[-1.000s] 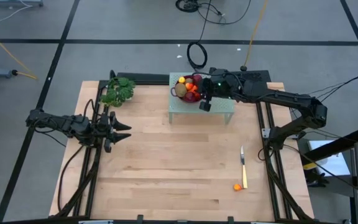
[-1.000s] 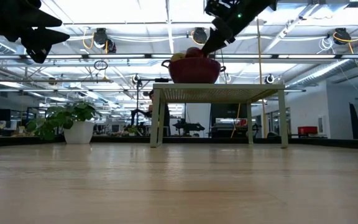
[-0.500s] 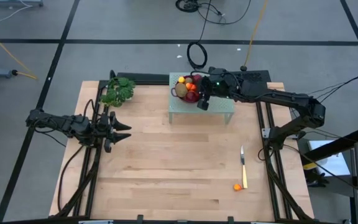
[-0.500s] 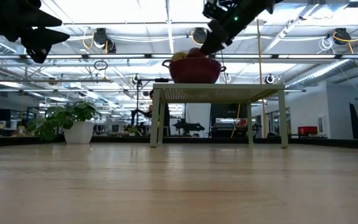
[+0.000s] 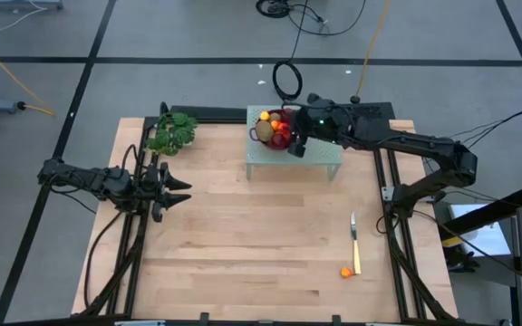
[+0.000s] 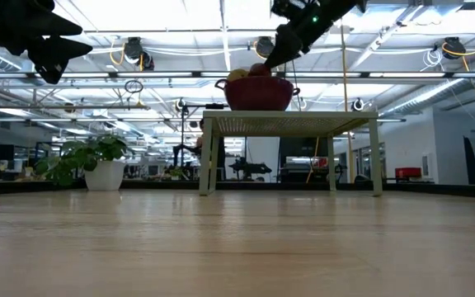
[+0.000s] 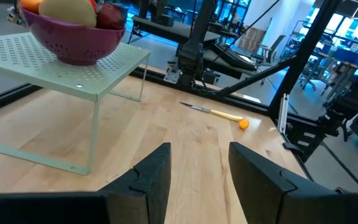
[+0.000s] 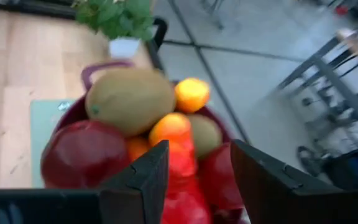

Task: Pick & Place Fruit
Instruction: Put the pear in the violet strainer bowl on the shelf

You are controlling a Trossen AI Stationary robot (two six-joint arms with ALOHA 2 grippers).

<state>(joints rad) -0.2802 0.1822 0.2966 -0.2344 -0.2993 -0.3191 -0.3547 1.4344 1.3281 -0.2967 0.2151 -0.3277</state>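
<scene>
A dark red bowl [image 6: 258, 95] piled with fruit [image 8: 129, 99] stands on a pale green perforated stand [image 5: 323, 159] at the table's far middle. In it show a brown-green oval, small orange pieces [image 8: 191, 93] and dark red balls [image 8: 82, 155]. My right gripper [image 8: 194, 180] hovers open just above the pile, on the bowl's right side [image 5: 295, 148], slanting down; an orange-red piece lies below the gap between its fingers. One tiny orange fruit [image 5: 345, 272] rests on the table near the front right. My left gripper [image 7: 199, 168] waits open at the table's left [image 5: 175, 190], holding nothing.
A slim yellow-handled knife [image 5: 354, 241] lies on the table by the loose orange fruit. A potted green plant [image 5: 172, 133] stands at the far left corner. Bare wood stretches between the stand and the near edge.
My right gripper's fingertips have risen a little over the bowl and shifted slightly toward the far edge, its tilt becoming less steep. The bowl and fruit stay where they were.
</scene>
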